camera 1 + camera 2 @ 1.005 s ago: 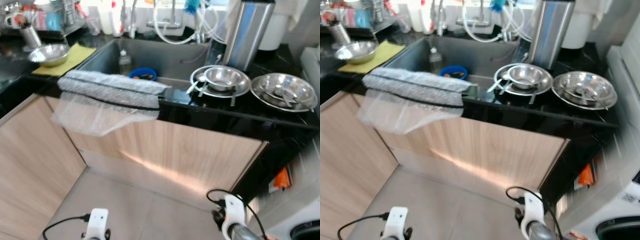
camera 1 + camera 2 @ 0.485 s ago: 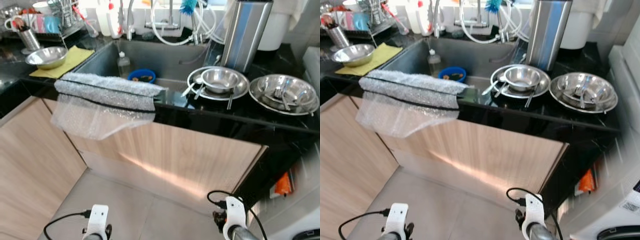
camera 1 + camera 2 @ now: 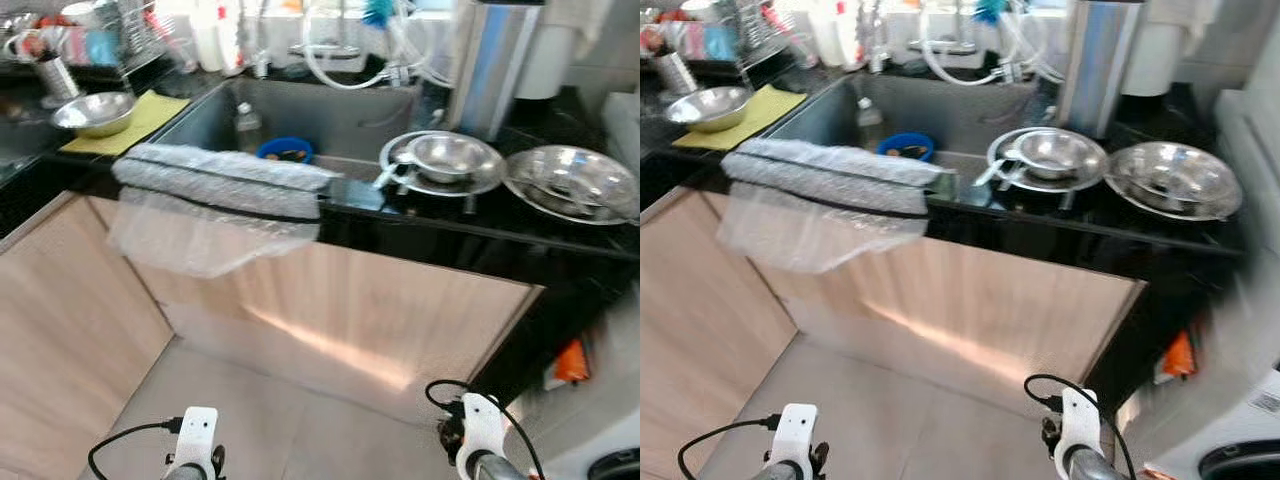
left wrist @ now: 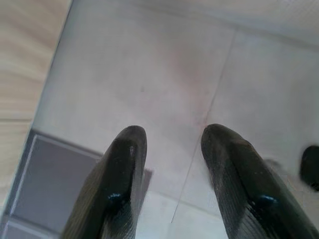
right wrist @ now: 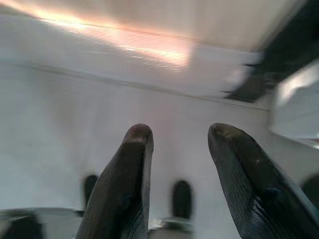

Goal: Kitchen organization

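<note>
Since the earlier frame only the camera had shifted and blurred a little; nothing on the counter (image 3: 470,235) had moved. From the head, a grey cloth (image 3: 222,178) lay lengthwise along the sink's (image 3: 330,110) front edge, bubble wrap (image 3: 200,235) hanging below it, steel bowls (image 3: 455,158) to its right, all well above both hanging arms. At the wrists, the left gripper (image 4: 172,144) and right gripper (image 5: 179,144) hung released over the floor (image 4: 149,69), holding nothing.

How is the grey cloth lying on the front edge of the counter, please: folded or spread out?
Spread out: the grey cloth lies lengthwise along the counter edge, a clear plastic sheet hanging below it.
</note>
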Controlling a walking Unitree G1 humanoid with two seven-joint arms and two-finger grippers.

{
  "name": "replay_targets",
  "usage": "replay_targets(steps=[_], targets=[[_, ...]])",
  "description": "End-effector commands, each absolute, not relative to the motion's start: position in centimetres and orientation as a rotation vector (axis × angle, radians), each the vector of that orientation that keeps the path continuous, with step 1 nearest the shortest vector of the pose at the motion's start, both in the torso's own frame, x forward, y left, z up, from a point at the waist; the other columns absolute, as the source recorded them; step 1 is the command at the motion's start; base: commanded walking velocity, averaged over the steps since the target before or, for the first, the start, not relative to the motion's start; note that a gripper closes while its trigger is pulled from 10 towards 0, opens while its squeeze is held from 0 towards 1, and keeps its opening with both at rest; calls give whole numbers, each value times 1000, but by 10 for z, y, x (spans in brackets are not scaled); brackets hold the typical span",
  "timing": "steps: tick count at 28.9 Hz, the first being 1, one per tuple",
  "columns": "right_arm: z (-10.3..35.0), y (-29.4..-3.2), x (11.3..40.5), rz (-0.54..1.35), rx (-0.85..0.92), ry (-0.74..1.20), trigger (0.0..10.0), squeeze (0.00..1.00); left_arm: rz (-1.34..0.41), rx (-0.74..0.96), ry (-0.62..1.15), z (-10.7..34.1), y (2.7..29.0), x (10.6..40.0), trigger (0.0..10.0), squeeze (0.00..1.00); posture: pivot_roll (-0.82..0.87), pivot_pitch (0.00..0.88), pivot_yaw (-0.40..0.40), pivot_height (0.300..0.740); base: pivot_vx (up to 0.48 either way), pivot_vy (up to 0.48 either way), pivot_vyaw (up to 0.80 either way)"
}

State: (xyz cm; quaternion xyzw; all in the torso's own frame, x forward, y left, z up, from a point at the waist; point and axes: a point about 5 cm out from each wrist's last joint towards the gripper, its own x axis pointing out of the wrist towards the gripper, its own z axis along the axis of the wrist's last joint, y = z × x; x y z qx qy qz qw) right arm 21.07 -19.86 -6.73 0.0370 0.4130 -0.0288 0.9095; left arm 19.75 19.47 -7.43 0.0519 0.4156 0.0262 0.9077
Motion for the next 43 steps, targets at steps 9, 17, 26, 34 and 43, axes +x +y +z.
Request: replay_targets(steps=[9,17,26,34,43], targets=[[-69,-201,207,-75,85,856,10000,0,62,112,870,-75,198,195,10000,0,27,75,68,740,0,341,-498],[-69,-201,207,-67,75,863,10000,0,49,96,852,-74,194,198,10000,0,29,68,70,740,0,0,0],[-70,-200,205,-72,92,873,10000,0,52,107,848,-73,195,199,10000,0,30,61,70,740,207,0,-350],[-70,-201,206,-63,77,866,10000,0,51,106,851,-74,193,198,10000,0,30,72,68,740,332,0,-98],[-69,-200,207,-63,79,865,10000,0,53,111,847,-73,193,199,10000,0,30,80,68,740,330,0,0]])
